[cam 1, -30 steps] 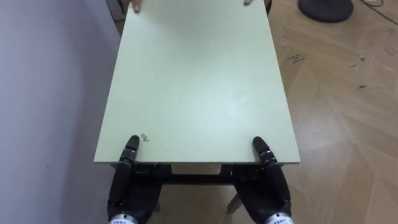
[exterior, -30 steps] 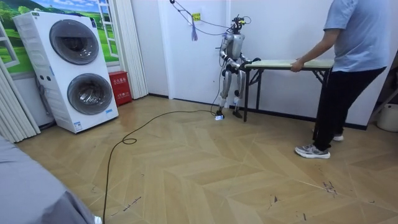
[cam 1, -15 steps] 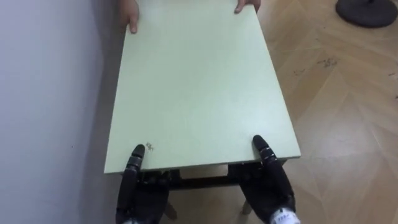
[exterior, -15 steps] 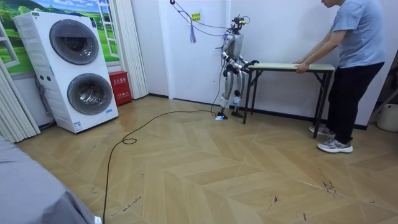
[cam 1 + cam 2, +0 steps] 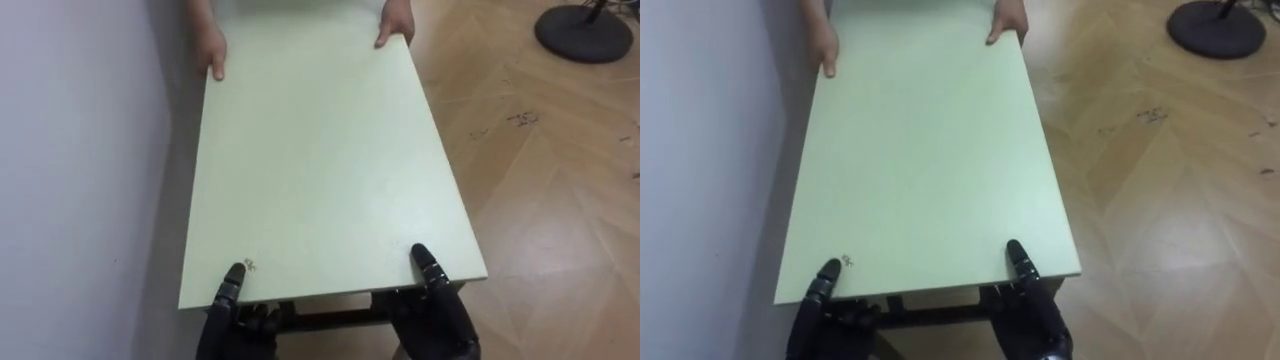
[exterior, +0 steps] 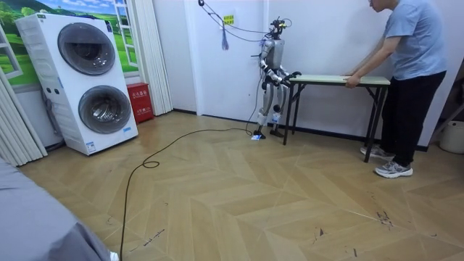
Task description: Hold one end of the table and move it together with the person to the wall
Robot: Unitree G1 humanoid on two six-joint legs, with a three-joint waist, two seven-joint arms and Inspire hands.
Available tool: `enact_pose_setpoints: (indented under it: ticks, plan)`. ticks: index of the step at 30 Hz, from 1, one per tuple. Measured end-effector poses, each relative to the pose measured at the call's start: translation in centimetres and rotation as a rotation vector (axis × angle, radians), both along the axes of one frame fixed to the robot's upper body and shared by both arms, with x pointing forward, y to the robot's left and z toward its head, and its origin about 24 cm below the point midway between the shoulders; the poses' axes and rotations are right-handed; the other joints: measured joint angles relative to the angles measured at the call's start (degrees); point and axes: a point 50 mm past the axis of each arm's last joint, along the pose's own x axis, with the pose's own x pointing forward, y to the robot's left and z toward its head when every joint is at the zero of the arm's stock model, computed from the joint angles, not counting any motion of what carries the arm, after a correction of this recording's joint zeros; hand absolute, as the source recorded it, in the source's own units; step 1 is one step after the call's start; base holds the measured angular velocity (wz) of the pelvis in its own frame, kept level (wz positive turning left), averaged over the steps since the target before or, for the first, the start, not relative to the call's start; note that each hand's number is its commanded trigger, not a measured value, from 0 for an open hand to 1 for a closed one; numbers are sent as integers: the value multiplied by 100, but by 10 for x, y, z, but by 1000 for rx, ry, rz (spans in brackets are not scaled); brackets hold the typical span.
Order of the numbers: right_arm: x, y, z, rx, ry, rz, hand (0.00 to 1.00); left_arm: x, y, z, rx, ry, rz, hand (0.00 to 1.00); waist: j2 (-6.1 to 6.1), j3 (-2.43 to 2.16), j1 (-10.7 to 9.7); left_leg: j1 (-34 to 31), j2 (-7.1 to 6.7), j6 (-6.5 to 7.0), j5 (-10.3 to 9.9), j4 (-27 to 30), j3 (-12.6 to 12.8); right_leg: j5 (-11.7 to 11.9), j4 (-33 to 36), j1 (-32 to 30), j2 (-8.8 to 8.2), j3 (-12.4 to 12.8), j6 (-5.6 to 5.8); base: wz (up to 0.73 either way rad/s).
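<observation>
A table with a pale green top and a dark frame stretches away from me, beside the wall. My left hand and right hand grip its near edge, thumbs on top and fingers underneath. Short of the far end a person's two hands hold the long sides. In the room view I stand at the end of the table on the room view's left. The person stands at the other end, leaning over it.
A white wall runs close along the table's left side. Wooden floor lies open to the right, with a dark round stand base at the far right. Stacked washing machines stand well off across the room.
The person has stepped towards the room view's right and bends further forward. The eye view has shifted, so more of the person's hands now show. My hands keep their grip.
</observation>
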Motion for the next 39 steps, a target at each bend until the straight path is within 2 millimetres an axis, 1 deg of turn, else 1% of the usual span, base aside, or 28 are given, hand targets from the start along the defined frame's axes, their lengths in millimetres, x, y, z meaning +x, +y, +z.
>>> enact_pose_setpoints:
  ticks: [2, 3, 7, 8, 9, 10, 11, 12, 14, 16, 17, 18, 19, 21, 22, 23, 24, 28, 30, 32, 33, 35, 37, 39]
  plan:
    - [0, 1, -2, 6, 5, 5, 100, 0, 1, -2, 4, -4, -6, 100, -19, 7, 0, 32, -1, -1, -2, 1, 5, 0, -7, 36, 0, -8, 0, 0]
    - [1, 2, -3, 11, 7, 0, 100, 1, 3, -3, 12, -7, -13, 100, -29, -1, 0, 38, -1, 0, -5, 4, 6, 0, -5, 43, 1, -16, 0, 0]
    - [3, 0, -3, 15, 10, -3, 100, 4, 4, -5, 14, -11, -28, 100, -39, -2, 0, 40, 0, 14, -15, 7, 25, 0, -1, 45, -1, -12, 1, -1]
    - [3, 0, -3, 18, 11, -2, 93, 4, 3, -6, 14, -12, -41, 84, -40, -2, -3, 40, 0, 17, -15, 13, 24, 2, -1, 48, -2, -7, 3, 0]
    - [3, 0, -3, 19, 13, -1, 26, 4, 3, -7, 10, -15, -48, 63, -41, -3, -3, 43, 0, 19, -15, 17, 28, 4, 1, 52, -2, -2, 7, 0]
    - [3, 0, -4, 20, 14, 0, 2, 4, 4, -7, 9, -15, -48, 56, -43, -4, -3, 46, 0, 20, -15, 17, 32, 4, 3, 53, -2, 6, 8, 0]
    - [3, 0, -4, 20, 15, 1, 0, 4, 4, -7, 7, -15, -49, 20, -45, -5, -3, 47, 0, 21, -15, 18, 40, 5, 2, 53, -3, 10, 8, 0]
    - [3, -1, -4, 20, 15, 0, 0, 4, 4, -8, 7, -16, -53, 0, -45, -5, -4, 48, 0, 23, -14, 18, 44, 5, 2, 53, -5, 12, 8, 0]
    - [2, -1, -4, 10, 10, 8, 0, 3, 5, -8, 46, -20, -83, 0, -46, -5, -11, 53, 2, 24, -14, 16, 43, 5, 0, 56, -5, 20, 8, 0]
    - [0, -3, -4, -45, -19, 61, 0, 3, 10, -9, 133, -24, -147, 0, -51, -4, -58, 57, 12, 24, -14, 18, 46, 5, -2, 57, -4, 21, 8, -6]
    - [-1, -4, -3, -80, -42, 111, 0, 3, 14, -8, 200, -29, -206, 0, -58, -9, -119, 59, 20, 23, -14, 19, 53, 5, -3, 61, -1, 20, 8, -7]
    - [-2, -4, -3, -104, -58, 144, 0, 5, 17, -8, 256, -37, -256, 0, -69, -20, -193, 59, 27, 21, -14, 15, 59, 5, -3, 63, 4, 21, 8, -8]
    - [-2, -4, -3, -109, -64, 156, 0, 6, 18, -7, 277, -43, -276, 0, -78, -26, -218, 59, 35, 20, -15, 12, 74, 5, -3, 63, 7, 24, 8, -11]
    - [-3, -4, -3, -121, -77, 184, 0, 12, 16, -7, 346, -63, -354, 0, -115, -53, -271, 96, 51, -12, -28, -17, 94, 5, -3, 61, 25, 139, 8, -18]
    - [-4, -3, -3, -123, -76, 189, 0, 12, 15, -7, 360, -64, -376, 0, -116, -56, -268, 111, 56, -15, -26, -26, 104, 5, -2, 63, 29, 158, 8, -17]
    - [-4, -2, -4, -133, -75, 204, 0, 12, 11, -10, 380, -61, -417, 0, -99, -79, -262, 126, 65, -13, -26, -31, 124, 5, 0, 64, 30, 182, 9, -17]
    - [-5, -1, -3, -132, -80, 209, 0, 11, 7, -12, 392, -56, -451, 0, -87, -87, -277, 152, 83, -10, -28, -35, 162, 5, -3, 63, 31, 215, 9, -17]
    - [-9, -1, -4, -119, -99, 221, 0, 8, 5, -13, 401, -46, -484, 0, -47, -101, -301, 216, 99, 3, -34, -62, 170, 22, 8, 66, 47, 306, -2, -16]
    - [-9, -3, -3, -120, -117, 231, 0, 9, 5, -13, 407, -48, -493, 0, 44, -100, -306, 211, 96, 0, -20, -63, 104, 71, 2, 71, 72, 313, -14, -11]
    - [-10, -4, -3, -121, -118, 235, 0, 9, 6, -14, 410, -46, -497, 0, 85, -95, -319, 207, 82, -3, -11, -65, 42, 80, -1, 69, 81, 310, -18, -2]
    - [-11, -5, -3, -119, -116, 237, 0, 8, 6, -15, 414, -42, -504, 0, 103, -101, -323, 207, 78, -5, -10, -65, 27, 80, -1, 68, 84, 303, -18, 3]
    - [-12, -5, -3, -114, -122, 244, 0, 7, 6, -15, 412, -39, -507, 0, 113, -103, -333, 206, 79, -15, -1, -70, 17, 80, 1, 69, 90, 304, -18, 2]
    - [-13, -6, -5, -125, -134, 267, 0, 7, 6, -15, 411, -42, -510, 0, 99, -96, -345, 206, 85, -15, 3, -68, 10, 80, 4, 70, 97, 308, -19, 0]
    - [-15, -7, -6, -165, -151, 317, 0, 8, 5, -14, 422, -53, -527, 0, 89, -88, -367, 184, 87, -15, 3, -67, 8, 80, 0, 57, 102, 312, -19, 0]
